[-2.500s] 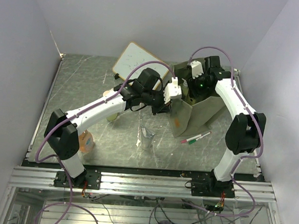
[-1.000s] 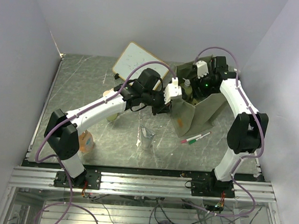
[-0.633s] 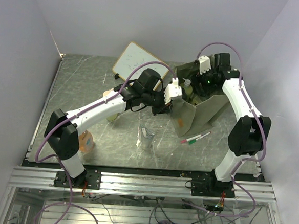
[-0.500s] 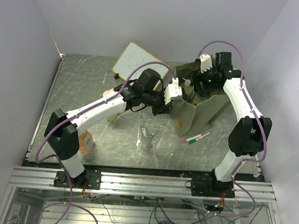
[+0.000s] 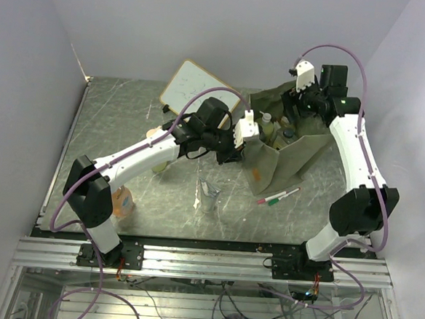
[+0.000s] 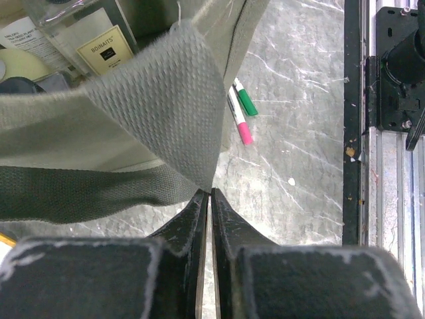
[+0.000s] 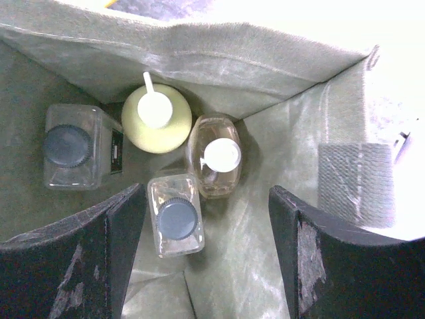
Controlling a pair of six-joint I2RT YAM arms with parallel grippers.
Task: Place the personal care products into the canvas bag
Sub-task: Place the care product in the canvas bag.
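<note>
Left gripper [image 6: 210, 193] is clamped tight on the edge of the canvas bag [image 5: 270, 167]; right gripper [image 7: 206, 193] hangs spread wide over its mouth.
Inside the bag, right below the right fingers: yellow-green pump bottle [image 7: 156, 123], amber bottle [image 7: 216, 156] and clear square glass bottles [image 7: 72, 147], all upright and bunched together. Clear pouch [image 5: 208, 196] and orange-pink bottle [image 5: 122, 201] sit outside, left of the bag.
</note>
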